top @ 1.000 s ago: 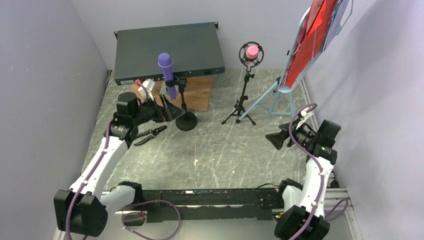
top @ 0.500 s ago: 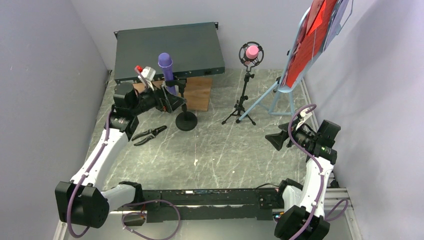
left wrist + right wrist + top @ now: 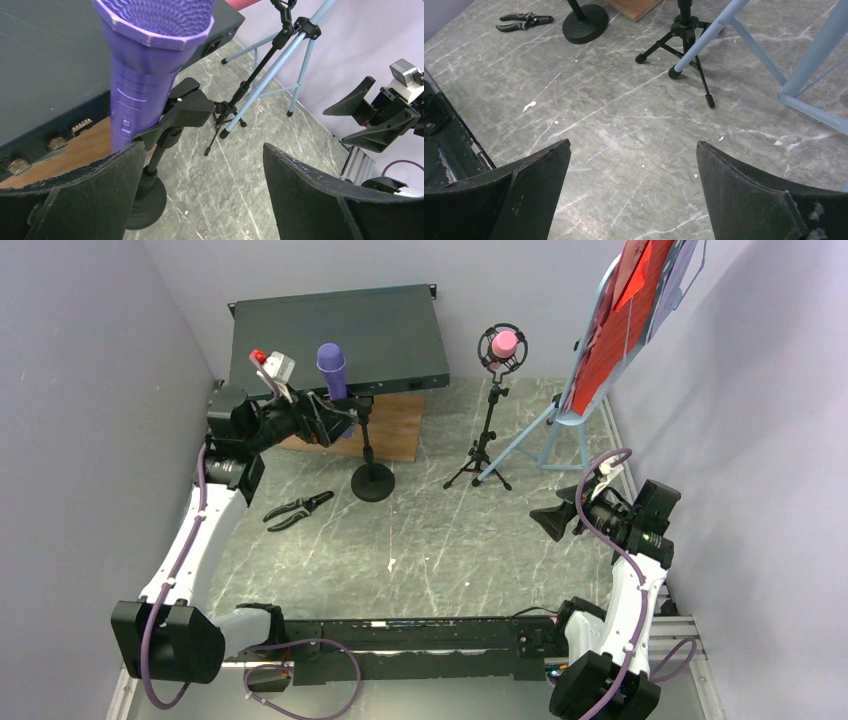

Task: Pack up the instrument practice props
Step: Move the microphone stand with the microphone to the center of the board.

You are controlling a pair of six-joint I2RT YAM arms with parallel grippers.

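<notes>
**Left claw** [image 3: 332,422]: raised at the far left of the table [image 3: 430,550], jaws spread wide and gripping nothing. In the wrist view the purple microphone's body stands just inside the finger [image 3: 90,195] on the left of the picture. Whether the two touch cannot be told.

**Purple microphone** [image 3: 331,368]: upright with a slight tilt, head up, held in the clip [image 3: 185,107] of the round-base holder [image 3: 372,483]. The base stands on the table in front of the wooden board [image 3: 400,430].

**Pink microphone** [image 3: 503,343]: seated in a black ring on top of the tripod holder [image 3: 487,435], which stands mid-table to the right of the round base, well apart from it.

**Music stand** [image 3: 560,425]: light blue, legs spread at the far right just beside the tripod holder's feet. Its tray leans back against the right wall.

**Music sheets** [image 3: 620,330]: red ones lie on the tray, and a paler sheet [image 3: 688,275] shows at the upper edge.

**Right claw** [image 3: 553,520]: jaws wide apart and empty, hanging over bare table near the right edge, pointed toward the stands.

**Other items:** a dark green box [image 3: 335,340] rests tilted at the back, its front edge over the wooden board. Pliers [image 3: 298,508] lie flat on the table, left of the round base.
</notes>
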